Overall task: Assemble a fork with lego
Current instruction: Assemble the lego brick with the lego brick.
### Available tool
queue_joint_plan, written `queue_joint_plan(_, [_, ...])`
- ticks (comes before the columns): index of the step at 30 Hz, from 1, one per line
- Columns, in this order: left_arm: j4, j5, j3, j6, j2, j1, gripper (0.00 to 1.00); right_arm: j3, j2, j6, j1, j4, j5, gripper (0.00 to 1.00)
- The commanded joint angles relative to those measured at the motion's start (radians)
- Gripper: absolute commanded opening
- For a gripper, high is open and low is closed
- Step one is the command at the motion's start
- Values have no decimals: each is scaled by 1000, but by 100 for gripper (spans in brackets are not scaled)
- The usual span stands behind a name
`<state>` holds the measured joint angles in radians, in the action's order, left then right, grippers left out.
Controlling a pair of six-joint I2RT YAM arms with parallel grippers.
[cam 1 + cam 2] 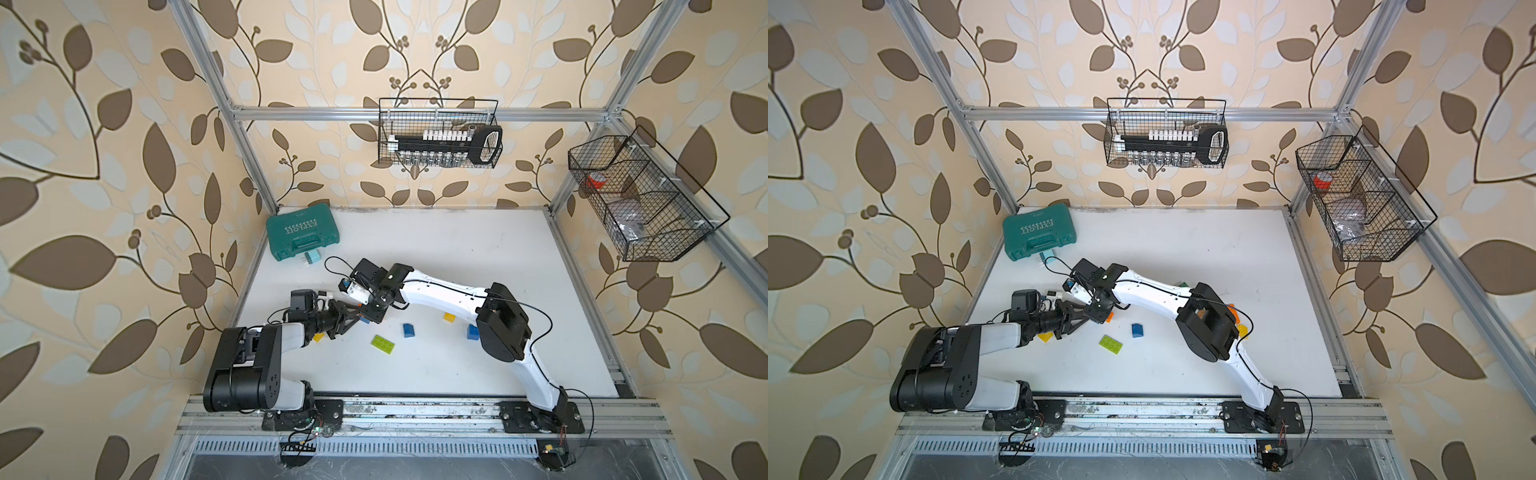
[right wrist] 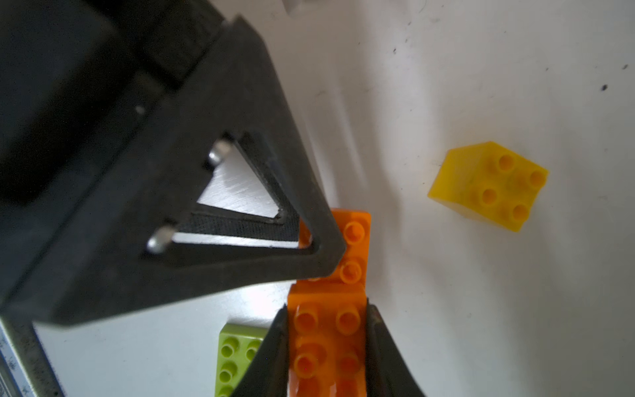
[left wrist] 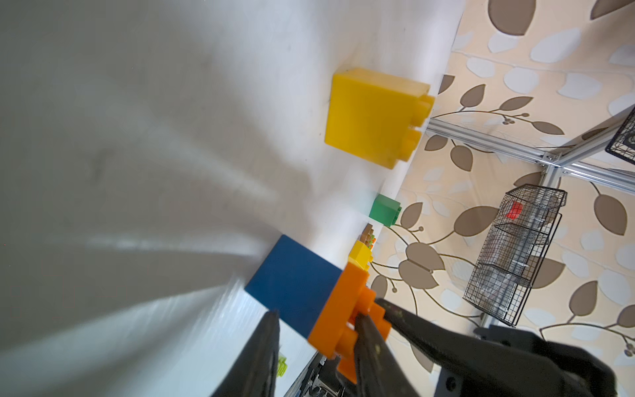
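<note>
My right tool is clamped tight on a long orange brick, its fingers flat against the two long walls and the studs facing up. My left tool is nearly closed too. One finger lies over the studs of a second orange brick. The other sits low against the blue brick which that piece is seated on. I read this as a top-to-bottom pinch on the blue-and-orange stack. The two orange pieces meet right between the tools; I cannot tell whether they have locked, or whether the stack rests on the tabletop.

These bricks look light, rigid and slick-walled, so I expect them to twist out of a skewed grip. I would hold them across the narrow width, on the plain walls below the studs, and push straight down to seat them.

The tools are crowded tip to tip, and the left finger covers studs that a joining brick would need. A lime green brick lies just beside the right tool's finger and lower down, where it could be knocked. A yellow brick sits apart on the right tool's other side. A loose blue brick lies near, and the teal tool case is well apart.
</note>
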<state>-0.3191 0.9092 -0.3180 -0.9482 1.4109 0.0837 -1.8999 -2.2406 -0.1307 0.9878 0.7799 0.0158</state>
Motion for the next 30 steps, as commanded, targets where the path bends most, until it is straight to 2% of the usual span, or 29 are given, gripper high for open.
queue_joint_plan(1, [31,-27,19,0,0,-10,37,76,-33,9,6,37,-55,29])
queue_joint_plan(8, [54,-30,8,12,2,-10,37,183,36,-9,-9,-25,-46,27])
queue_joint_plan(16, [53,-35,14,12,3,-10,37,186,26,101,-9,-29,-64,25])
queue_joint_plan(22, [49,-30,13,11,5,-10,37,146,-26,-28,-9,40,-4,27])
queue_joint_plan(26, [52,-30,13,9,-1,-10,37,73,-96,-68,-10,160,-40,26])
queue_joint_plan(30, [52,-22,6,6,-9,-10,40,116,-48,-97,-17,90,-45,26])
